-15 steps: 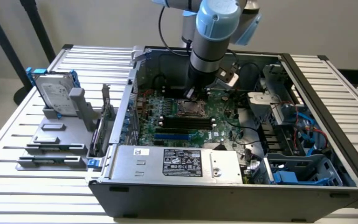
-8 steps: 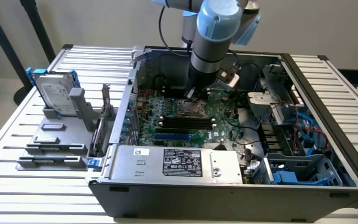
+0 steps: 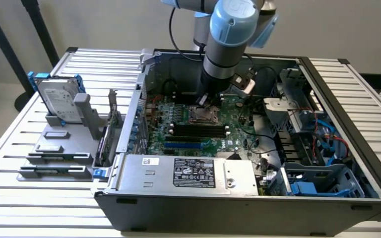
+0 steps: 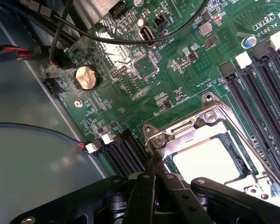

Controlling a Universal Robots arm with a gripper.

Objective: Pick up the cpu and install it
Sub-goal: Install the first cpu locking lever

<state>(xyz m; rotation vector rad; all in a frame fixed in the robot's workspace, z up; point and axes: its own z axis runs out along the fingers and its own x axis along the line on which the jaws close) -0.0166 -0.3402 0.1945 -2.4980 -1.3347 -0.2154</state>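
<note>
My gripper reaches down into the open computer case, right over the motherboard's processor socket. The wrist view shows the gripper shut, its dark fingers pressed together with nothing between them. Their tip sits at the corner of the socket's metal frame, by a screw. A pale, shiny flat square, the cpu, lies inside that frame and looks seated in the socket. The arm's body does not hide the cpu in the exterior view.
Memory slots run beside the socket, and a coin battery and black cables lie nearby. A power supply fills the case's near side. Outside the case at the exterior view's left stand a blue-framed hard drive and a grey fixture.
</note>
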